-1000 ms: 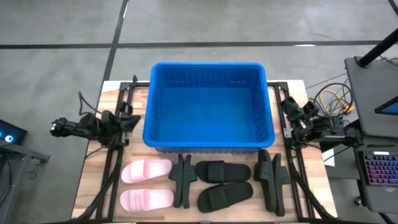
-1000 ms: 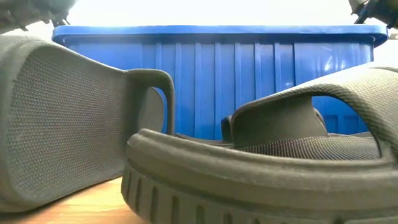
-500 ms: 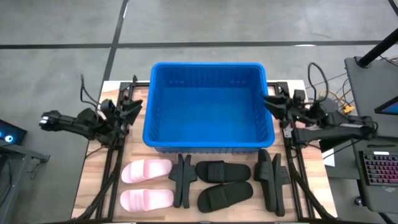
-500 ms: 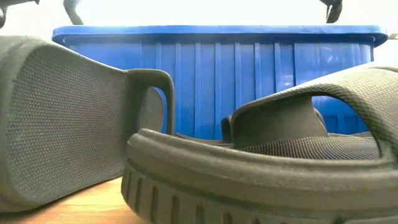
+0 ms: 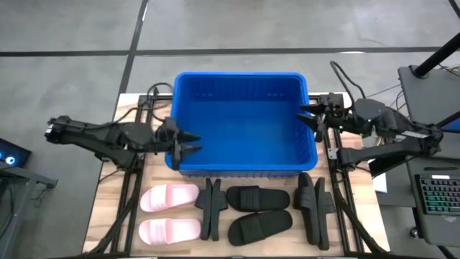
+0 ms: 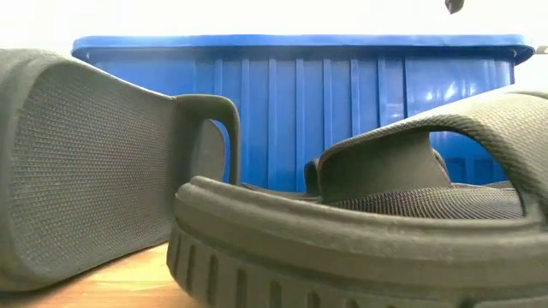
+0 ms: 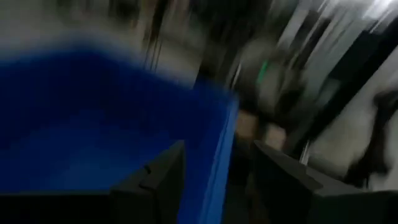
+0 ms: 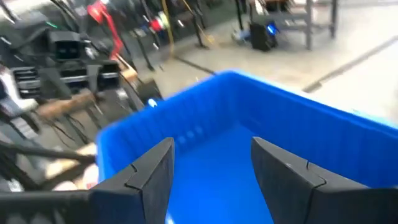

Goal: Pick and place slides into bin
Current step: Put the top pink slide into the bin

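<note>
**Both arms reach the blue bin while eight slides wait on the counter**

The left arm stretches in high from the left edge of the counter [image 5: 108, 208], its forearm nearly level, and its left gripper [image 5: 188, 144] sits at the bin's front-left corner with its two dark fingers spread apart and nothing between them; the left wrist view, heavily blurred, shows the bin's corner wall running up between the fingers. The bin [image 5: 241, 78] — a large bright blue plastic tub, rectangular, with ribbed walls and a rolled rim — stands at the middle of the wooden counter, with nothing visible inside it.

Along the counter's front edge, just before the bin, lie eight foam slides, each with one wide strap. From the left: two pale pink slides [image 5: 169, 197], lying flat one in front of the other; two black slides standing on their sides [image 5: 210, 208]; two black slides lying flat [image 5: 257, 198], one in front of the other; and what appear to be two black slides on edge [image 5: 315, 208], pressed together. In the low view the nearest black soles show a fine woven-looking texture and a ridged edge.

At the right, the right arm bends in from the counter's right side — its right gripper [image 5: 310, 116] hangs over the bin's right rim, fingers parted and holding nothing, pointing into the tub.
</note>
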